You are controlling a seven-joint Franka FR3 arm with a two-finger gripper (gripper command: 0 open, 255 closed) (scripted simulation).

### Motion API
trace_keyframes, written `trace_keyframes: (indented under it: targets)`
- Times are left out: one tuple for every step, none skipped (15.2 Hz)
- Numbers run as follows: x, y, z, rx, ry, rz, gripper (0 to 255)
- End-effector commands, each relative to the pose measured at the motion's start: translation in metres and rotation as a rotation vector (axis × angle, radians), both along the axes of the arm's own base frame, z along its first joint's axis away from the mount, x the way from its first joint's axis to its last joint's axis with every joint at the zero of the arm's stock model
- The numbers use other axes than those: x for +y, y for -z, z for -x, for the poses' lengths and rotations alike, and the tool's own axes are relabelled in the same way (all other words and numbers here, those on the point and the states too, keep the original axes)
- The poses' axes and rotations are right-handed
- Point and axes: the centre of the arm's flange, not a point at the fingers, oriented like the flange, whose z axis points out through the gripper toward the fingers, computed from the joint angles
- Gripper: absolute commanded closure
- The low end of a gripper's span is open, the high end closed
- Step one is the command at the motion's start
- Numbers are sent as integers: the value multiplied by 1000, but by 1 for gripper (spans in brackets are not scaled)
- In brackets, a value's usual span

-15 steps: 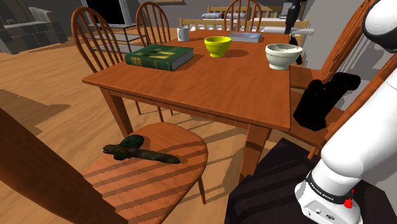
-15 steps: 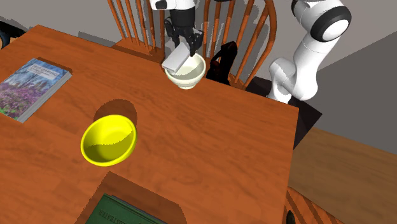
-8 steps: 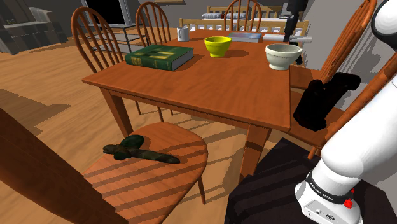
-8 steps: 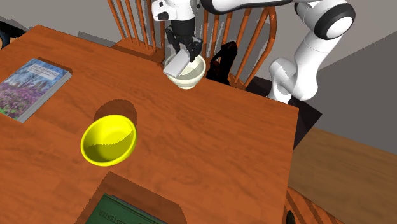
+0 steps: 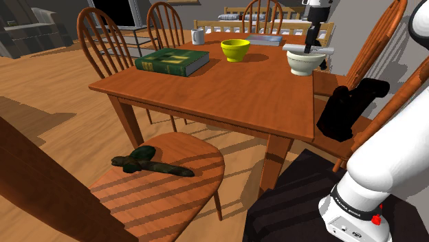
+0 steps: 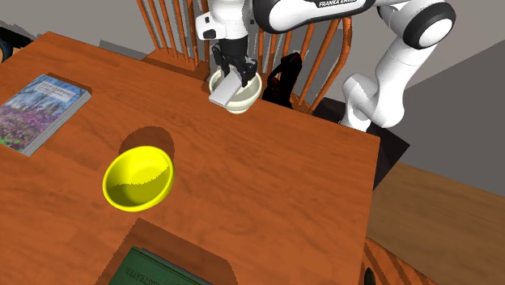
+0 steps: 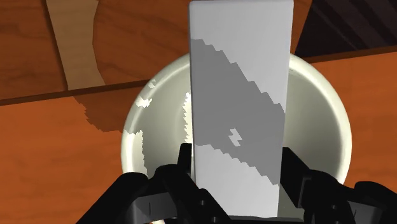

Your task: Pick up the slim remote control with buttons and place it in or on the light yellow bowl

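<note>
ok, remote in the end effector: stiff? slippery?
Probably stiff: the remote juts straight out of the end effector without sagging. Its flat, plain faces look smooth, so it may slip. Looks thin, so probably light.

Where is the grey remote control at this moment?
In the second exterior view the remote is at the top middle, clasped in the gripper over the pale cream bowl, close to the table edge beside a wooden chair.

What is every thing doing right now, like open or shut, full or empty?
Hand, shut on the remote.
Remote, held slanting over the pale bowl.
Pale bowl, upright.
Yellow bowl, upright, empty.
Green book, closed, lying flat.
Blue book, closed, lying flat.
</note>
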Motion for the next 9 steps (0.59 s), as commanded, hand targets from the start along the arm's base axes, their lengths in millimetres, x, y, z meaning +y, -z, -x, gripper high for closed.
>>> trace_keyframes:
  targets:
    - [0,1,0,-1,0,0,255]
    - [0,1,0,-1,0,0,255]
    - [0,1,0,-1,0,0,255]
    - [0,1,0,-1,0,0,255]
    - [0,1,0,-1,0,0,255]
    - [0,1,0,-1,0,0,0]
    - [0,1,0,0,0,0,0]
    - [0,1,0,0,0,0,0]
    - [0,1,0,0,0,0,0]
